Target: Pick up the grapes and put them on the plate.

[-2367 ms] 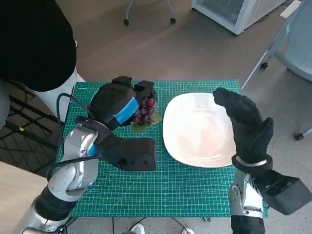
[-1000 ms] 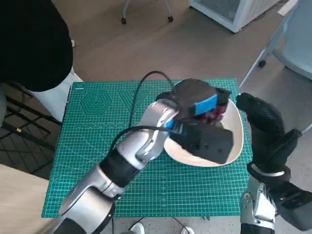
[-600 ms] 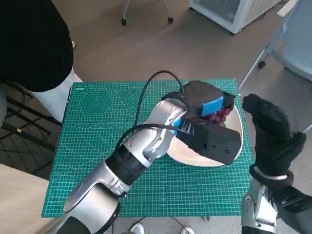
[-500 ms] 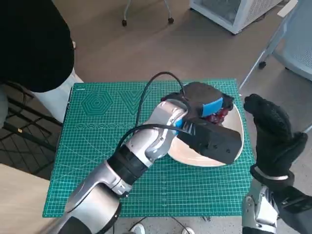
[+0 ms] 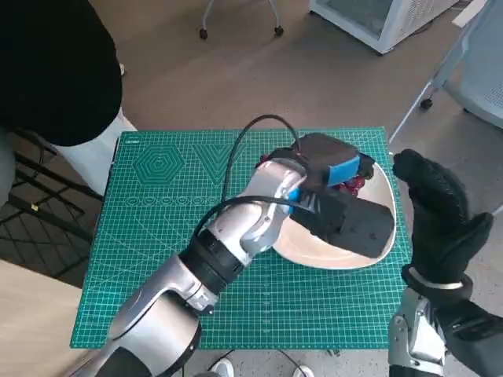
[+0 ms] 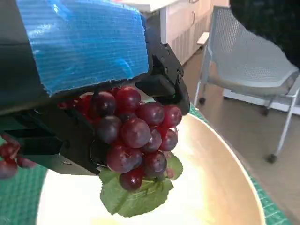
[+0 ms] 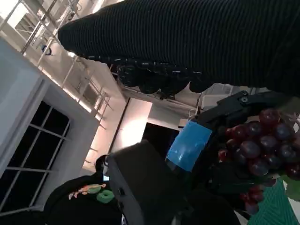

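Note:
My left hand [image 5: 328, 163] holds a bunch of dark red grapes [image 5: 353, 184] over the white plate [image 5: 376, 191] at the mat's far right. In the left wrist view the grapes [image 6: 133, 136] hang from under the blue-taped hand [image 6: 79, 42], their green leaf [image 6: 136, 197] touching or just above the plate [image 6: 220, 187]. The right wrist view shows the grapes [image 7: 258, 143] under the taped left hand [image 7: 187, 145]. My gloved right hand [image 5: 436, 212] stands open beside the plate's right rim, holding nothing.
A green cutting mat [image 5: 157, 236] covers the table. A person in black [image 5: 47, 63] stands at the far left corner. A grey chair [image 6: 253, 70] and a white cabinet [image 5: 377, 20] stand on the floor beyond the table.
My left hand has carried the grapes from the mat's middle rightward to over the plate, then held nearly still. The right hand has shifted right, off the plate.

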Controlling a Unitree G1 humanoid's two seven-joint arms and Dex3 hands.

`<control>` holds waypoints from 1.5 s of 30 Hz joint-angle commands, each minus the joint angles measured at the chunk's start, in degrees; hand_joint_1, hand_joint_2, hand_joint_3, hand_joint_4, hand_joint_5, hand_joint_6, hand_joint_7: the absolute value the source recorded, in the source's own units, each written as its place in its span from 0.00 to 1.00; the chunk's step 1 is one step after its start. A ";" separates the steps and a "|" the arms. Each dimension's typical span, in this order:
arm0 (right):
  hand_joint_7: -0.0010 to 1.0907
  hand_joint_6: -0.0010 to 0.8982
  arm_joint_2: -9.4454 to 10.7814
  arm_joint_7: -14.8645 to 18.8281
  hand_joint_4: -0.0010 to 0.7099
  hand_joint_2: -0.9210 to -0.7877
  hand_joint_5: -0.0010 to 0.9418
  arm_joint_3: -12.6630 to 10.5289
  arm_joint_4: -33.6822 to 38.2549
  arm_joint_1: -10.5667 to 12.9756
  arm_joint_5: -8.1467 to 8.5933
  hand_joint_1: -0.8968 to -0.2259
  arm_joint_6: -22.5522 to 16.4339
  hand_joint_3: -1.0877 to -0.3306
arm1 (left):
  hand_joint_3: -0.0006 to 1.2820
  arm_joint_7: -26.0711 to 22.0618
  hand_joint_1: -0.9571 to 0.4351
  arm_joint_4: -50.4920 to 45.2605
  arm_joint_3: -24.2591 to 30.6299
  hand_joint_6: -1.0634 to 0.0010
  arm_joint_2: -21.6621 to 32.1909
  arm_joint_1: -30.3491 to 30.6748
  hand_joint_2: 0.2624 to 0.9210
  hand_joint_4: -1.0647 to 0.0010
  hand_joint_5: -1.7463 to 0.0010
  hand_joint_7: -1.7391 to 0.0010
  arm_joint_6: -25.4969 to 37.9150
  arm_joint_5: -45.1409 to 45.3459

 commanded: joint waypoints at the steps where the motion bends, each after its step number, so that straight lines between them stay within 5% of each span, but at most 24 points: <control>1: 0.20 0.18 0.50 -0.66 0.46 0.00 0.00 0.35 0.39 1.01 -0.43 0.35 0.17 0.54 | 0.08 -0.25 0.61 1.07 0.98 0.77 -0.81 -0.42 0.91 0.84 0.76 0.98 -0.17 -2.06; 4: 0.20 0.19 0.53 -0.65 0.46 0.00 0.00 0.53 0.62 0.81 -0.52 0.35 0.11 0.53 | 0.04 -0.47 0.47 1.38 1.06 0.83 -0.71 -0.02 0.92 0.95 0.92 0.99 0.24 -2.80; 8: 0.19 0.19 0.48 -0.43 0.46 0.00 0.00 0.80 1.06 0.53 -0.40 0.35 -0.02 0.53 | 0.02 -0.36 0.41 1.69 1.48 0.86 -0.28 0.61 0.94 0.99 0.98 1.00 -0.11 -4.06; 15: 0.19 0.19 0.40 -0.40 0.46 0.00 0.00 1.01 1.34 0.41 -0.31 0.34 -0.15 0.53 | 0.02 0.13 0.39 1.90 1.98 0.87 0.21 1.13 0.97 1.00 1.00 1.00 -1.17 -5.26; 22: 0.18 0.18 0.52 0.51 0.46 0.00 0.00 1.78 2.90 -0.47 -0.20 0.35 -0.74 0.53 | 0.06 3.76 0.36 2.84 13.34 0.87 4.65 9.39 0.99 0.99 1.00 1.00 -15.15 -17.79; 32: 0.18 0.18 0.39 1.30 0.46 0.00 0.00 2.47 3.65 -1.03 0.40 0.35 -0.75 0.53 | 0.17 8.05 0.31 -6.22 22.09 0.81 8.56 21.35 1.00 0.90 0.98 0.98 -21.36 -25.91; 45: 0.18 0.18 0.11 2.88 0.46 0.00 0.00 2.85 4.67 -2.42 1.28 0.36 -0.02 0.52 | 0.22 -2.10 0.35 -12.65 34.32 0.76 7.38 34.05 1.00 0.82 1.00 0.98 -30.84 -48.93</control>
